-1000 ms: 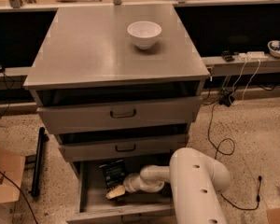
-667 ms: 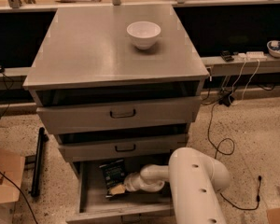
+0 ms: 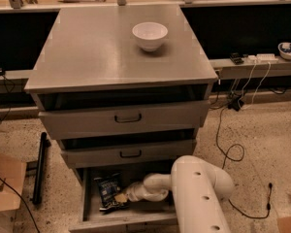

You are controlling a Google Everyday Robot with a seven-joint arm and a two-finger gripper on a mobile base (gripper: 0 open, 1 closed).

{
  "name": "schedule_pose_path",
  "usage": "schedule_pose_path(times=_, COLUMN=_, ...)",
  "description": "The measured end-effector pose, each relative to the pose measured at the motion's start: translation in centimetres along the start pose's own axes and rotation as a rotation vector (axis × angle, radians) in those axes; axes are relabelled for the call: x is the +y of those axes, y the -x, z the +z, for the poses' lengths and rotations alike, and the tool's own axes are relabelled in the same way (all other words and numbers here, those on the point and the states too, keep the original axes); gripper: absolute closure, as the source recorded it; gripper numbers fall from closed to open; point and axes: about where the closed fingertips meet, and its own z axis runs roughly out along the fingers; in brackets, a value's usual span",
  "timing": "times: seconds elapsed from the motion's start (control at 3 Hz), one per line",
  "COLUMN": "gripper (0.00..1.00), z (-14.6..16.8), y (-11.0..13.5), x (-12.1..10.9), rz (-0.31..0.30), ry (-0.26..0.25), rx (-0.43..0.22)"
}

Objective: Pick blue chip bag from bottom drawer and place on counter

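Blue chip bag (image 3: 106, 191): one, lying flat inside the bottom drawer (image 3: 121, 222), toward its left side, with pale lettering on its dark face. It is the only thing to be seen in that drawer apart from the robot's reach.

One arm (image 3: 199, 188), white and thick, rises from the near right and bends leftward into the drawer. Its end effector (image 3: 120, 198) sits at the near right edge of the bag, touching or just beside it. Whether it is released or grasping the bag I cannot tell.

Three grey drawers stack in the cabinet. The top drawer (image 3: 87, 123) and middle drawer (image 3: 97, 155) each carry one dark handle and show a dark gap above their fronts. The bottom one is pulled out farthest toward the viewer.

One white bowl (image 3: 150, 35) stands upright on the tabletop (image 3: 97, 52), far and right of centre. Nothing can be seen in the bowl from this angle.

On the floor there is one cardboard box (image 3: 5, 183) at the near left. One black bar (image 3: 39, 169) lies between that box and the cabinet, and loose cables (image 3: 228, 149) trail to the right.

Against the picture a second earlier, little differs. The bag is in the drawer as before and the arm reaches in along much the same line. The bowl and all three drawers hold their places.
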Motion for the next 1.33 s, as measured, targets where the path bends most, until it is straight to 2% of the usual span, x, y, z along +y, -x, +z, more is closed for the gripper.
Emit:
schedule_pose_path(times=0.33, gripper=1.00, z=-0.3, y=0.3, x=0.2, rz=0.000, ry=0.000, rx=0.000)
schedule_pose_path(times=0.67, gripper=1.00, z=-0.6, y=0.5, x=0.3, rz=0.000, ry=0.000, rx=0.000)
schedule_pose_path(times=1.0, gripper=1.00, z=-3.0, y=0.8, x=1.9, rz=-0.027, ry=0.006, rx=-0.033)
schedule_pose_path(times=1.33, gripper=1.00, z=-12.1, y=7.5, x=8.8, rz=-0.316, ry=0.025, rx=-0.215)
